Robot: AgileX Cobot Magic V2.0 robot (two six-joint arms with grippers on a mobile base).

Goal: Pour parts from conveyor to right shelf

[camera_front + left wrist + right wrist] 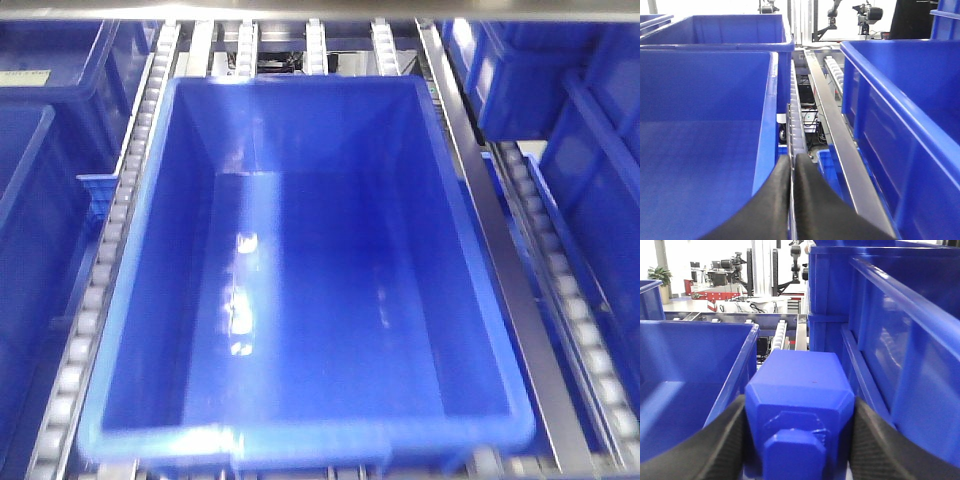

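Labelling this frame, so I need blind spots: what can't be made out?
Conveyor: partly hidden by the bins.
Front view: both grippers out of frame; glare masks spots on the bin floor.
Right wrist view: bottom edge cuts off the blue block and right gripper.
Left wrist view: left gripper cut off likewise.

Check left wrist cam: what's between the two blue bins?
Left wrist view: a white roller track and a steel rail run between left bin and right bin.
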